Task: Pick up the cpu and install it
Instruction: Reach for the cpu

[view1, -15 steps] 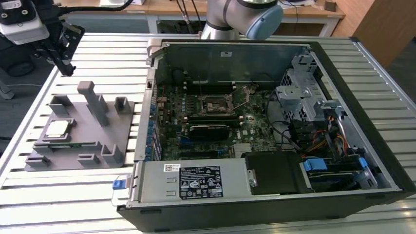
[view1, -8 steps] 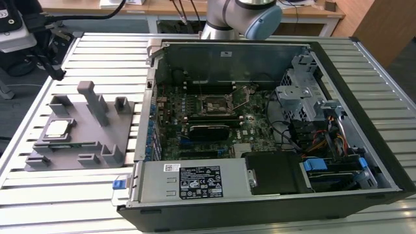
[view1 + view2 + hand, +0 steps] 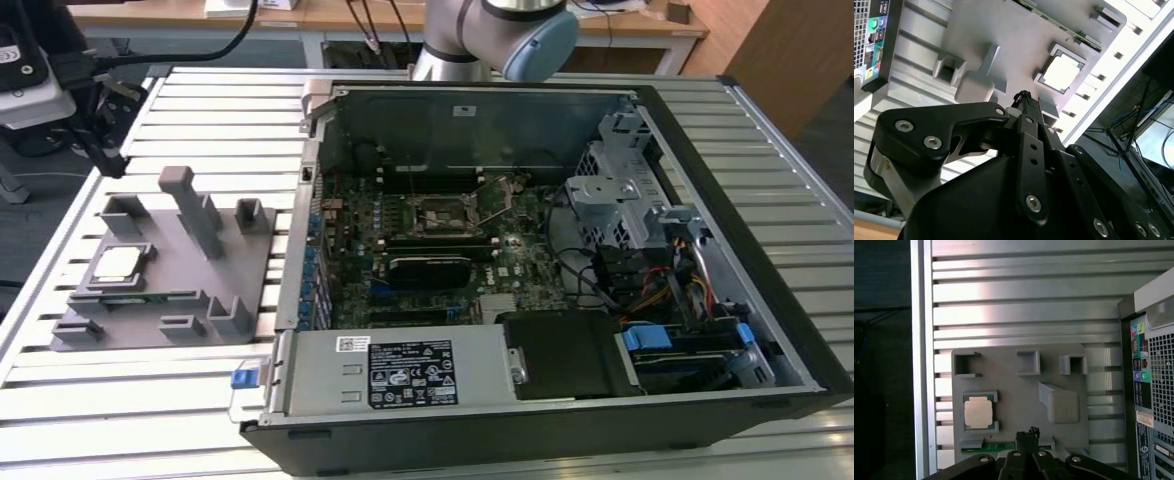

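Note:
The cpu (image 3: 118, 263) is a small silver square lying flat in a pocket of the grey holder plate (image 3: 200, 275), at the exterior view's left. Both wrist views look down on the cpu (image 3: 978, 412) (image 3: 1063, 73) from well above. My gripper (image 3: 1027, 432) (image 3: 1024, 96) hangs high over the holder plate (image 3: 1019, 385), off to one side of the cpu, its black fingers together and nothing between them. The black socket frame (image 3: 447, 212) sits on the motherboard inside the open computer case (image 3: 694, 150).
A green memory stick (image 3: 1004, 445) lies in a slot of the holder beside the cpu. Upright grey posts (image 3: 191, 205) rise from the holder. The case's rear panel (image 3: 1154, 390) stands close to the holder. The slatted metal table (image 3: 160, 400) carries everything.

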`<state>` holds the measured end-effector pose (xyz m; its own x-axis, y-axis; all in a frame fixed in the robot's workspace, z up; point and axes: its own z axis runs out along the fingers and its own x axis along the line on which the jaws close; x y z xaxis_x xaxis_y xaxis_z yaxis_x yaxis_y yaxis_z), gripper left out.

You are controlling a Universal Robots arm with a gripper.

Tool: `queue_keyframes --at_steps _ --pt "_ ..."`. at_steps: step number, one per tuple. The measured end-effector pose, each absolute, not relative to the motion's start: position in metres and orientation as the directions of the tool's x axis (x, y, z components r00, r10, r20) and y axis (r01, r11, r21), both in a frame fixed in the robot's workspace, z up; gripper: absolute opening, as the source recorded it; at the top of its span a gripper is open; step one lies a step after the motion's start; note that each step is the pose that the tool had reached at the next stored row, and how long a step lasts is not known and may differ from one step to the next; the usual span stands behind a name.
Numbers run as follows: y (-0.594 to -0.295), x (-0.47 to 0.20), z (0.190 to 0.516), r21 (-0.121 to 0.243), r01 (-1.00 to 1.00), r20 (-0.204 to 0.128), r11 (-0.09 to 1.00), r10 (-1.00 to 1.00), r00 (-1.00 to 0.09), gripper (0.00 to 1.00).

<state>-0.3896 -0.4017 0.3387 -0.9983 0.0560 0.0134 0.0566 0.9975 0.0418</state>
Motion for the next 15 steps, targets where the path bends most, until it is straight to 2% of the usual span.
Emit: queue_keyframes --at_steps 15 --pt "-0.403 -0.412 0.316 0.04 -0.002 0.025 0.999 -0.003 -1.0 0.11"
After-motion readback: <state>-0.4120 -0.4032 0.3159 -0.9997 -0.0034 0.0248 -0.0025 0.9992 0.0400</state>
